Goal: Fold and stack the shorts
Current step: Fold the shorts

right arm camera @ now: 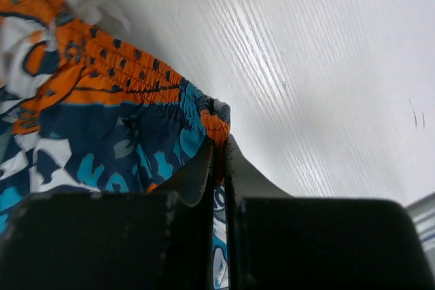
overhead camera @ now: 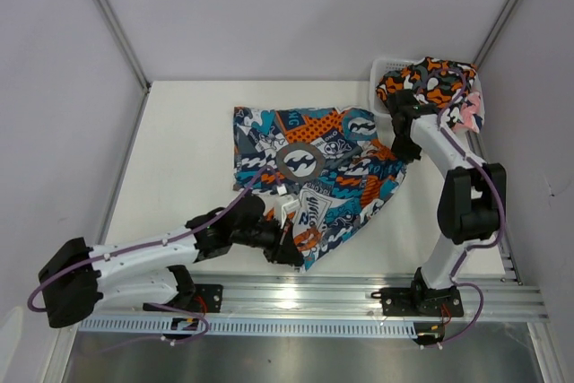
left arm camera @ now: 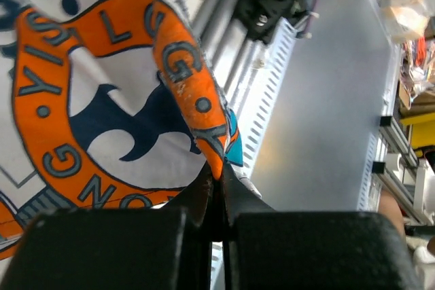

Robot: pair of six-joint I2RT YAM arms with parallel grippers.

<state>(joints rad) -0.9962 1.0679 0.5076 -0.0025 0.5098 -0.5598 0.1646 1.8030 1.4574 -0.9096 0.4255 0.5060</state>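
Note:
The blue-teal-orange patchwork shorts [overhead camera: 309,163] lie spread on the table's middle. My left gripper [overhead camera: 291,253] is shut on their near hem corner, seen as orange-and-white print [left arm camera: 102,100] pinched between the fingers [left arm camera: 216,178]. My right gripper [overhead camera: 401,148] is shut on the right waistband corner [right arm camera: 216,125] of the same shorts [right arm camera: 102,120]. The orange-black-white camouflage shorts [overhead camera: 426,81] lie heaped in the white mesh basket [overhead camera: 384,67] at the back right. The pink-navy-white shorts [overhead camera: 466,112] hang over the basket's right side.
The metal rail [overhead camera: 359,298] runs along the near table edge, just in front of the left gripper. Grey walls close in the table at the back and both sides. The basket stands right beside the right arm.

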